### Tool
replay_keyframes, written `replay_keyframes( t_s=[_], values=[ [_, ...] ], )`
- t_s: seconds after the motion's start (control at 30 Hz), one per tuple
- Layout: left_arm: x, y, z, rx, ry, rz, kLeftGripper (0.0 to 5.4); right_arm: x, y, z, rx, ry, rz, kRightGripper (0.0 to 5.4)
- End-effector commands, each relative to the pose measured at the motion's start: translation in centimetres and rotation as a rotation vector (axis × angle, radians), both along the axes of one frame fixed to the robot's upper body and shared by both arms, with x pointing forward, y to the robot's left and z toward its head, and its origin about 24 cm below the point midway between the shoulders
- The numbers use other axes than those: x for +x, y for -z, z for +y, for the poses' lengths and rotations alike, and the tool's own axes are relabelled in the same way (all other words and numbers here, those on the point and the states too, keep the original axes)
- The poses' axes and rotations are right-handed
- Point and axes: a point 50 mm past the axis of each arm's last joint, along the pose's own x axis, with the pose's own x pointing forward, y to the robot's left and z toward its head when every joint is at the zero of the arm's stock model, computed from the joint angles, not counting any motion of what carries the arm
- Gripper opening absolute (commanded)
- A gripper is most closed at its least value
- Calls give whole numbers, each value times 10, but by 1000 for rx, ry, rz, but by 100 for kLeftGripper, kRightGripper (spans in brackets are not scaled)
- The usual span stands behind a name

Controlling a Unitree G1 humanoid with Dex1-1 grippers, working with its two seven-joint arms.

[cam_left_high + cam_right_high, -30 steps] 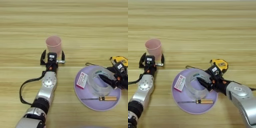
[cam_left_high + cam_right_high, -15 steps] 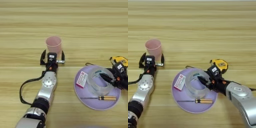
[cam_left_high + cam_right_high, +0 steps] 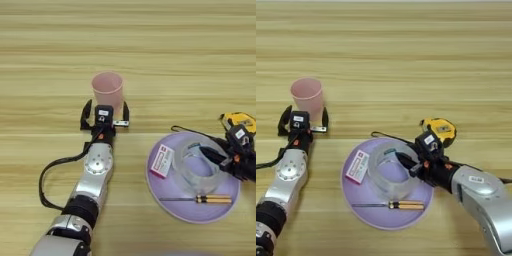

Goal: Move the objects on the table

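A pale pink cup [image 3: 107, 89] stands upright on the table [image 3: 165, 45]. My left gripper [image 3: 105, 111] sits just in front of it, open, its fingers spread on either side of the cup's foot. The clear tape roll [image 3: 387, 172] lies flat in a purple plate [image 3: 358, 202]. My right gripper [image 3: 407, 164] comes in from the right. One finger is inside the ring, and the jaws are closed on the roll's right wall. The yellow-and-black tape measure [image 3: 440, 131] lies just behind that hand, with its black strap [image 3: 390, 137] trailing left along the plate's rim.
The plate also holds a small pink-and-white card [image 3: 357, 166] at its left and a screwdriver [image 3: 390, 205] with a yellow-and-black handle at its front. A black cable [image 3: 47, 177] loops out from my left forearm.
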Motion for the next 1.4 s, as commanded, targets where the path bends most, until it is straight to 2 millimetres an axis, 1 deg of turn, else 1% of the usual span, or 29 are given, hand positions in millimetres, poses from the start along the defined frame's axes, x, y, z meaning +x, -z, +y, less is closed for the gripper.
replay_keyframes(
  t_s=[0.03, 0.27, 0.6, 0.77, 1.0, 1.2, 1.27, 1.4],
  values=[
    [0, 2, 1, 7, -2, 10, 540, -1, -5, 0, 28, 12, -1, 153],
    [0, 2, 0, 7, -2, 10, 540, 3, -26, -4, 65, 38, -76, 153],
    [0, 2, 0, 8, -2, 10, 540, 7, -53, -23, 85, 117, -174, 153],
    [0, 2, 0, 8, -2, 9, 540, 7, -62, -44, 68, 196, -210, 153],
    [0, 1, -1, 9, -2, 8, 540, 4, -68, -84, 40, 350, -234, 153],
    [0, 1, -2, 9, -2, 6, 540, -1, -68, -111, 14, 453, -227, 153],
    [0, 1, -2, 9, -2, 6, 540, -2, -64, -121, -4, 489, -211, 153],
    [1, 0, -2, 9, -2, 6, 540, -1, -60, -130, -32, 520, -200, 153]
  ],
)
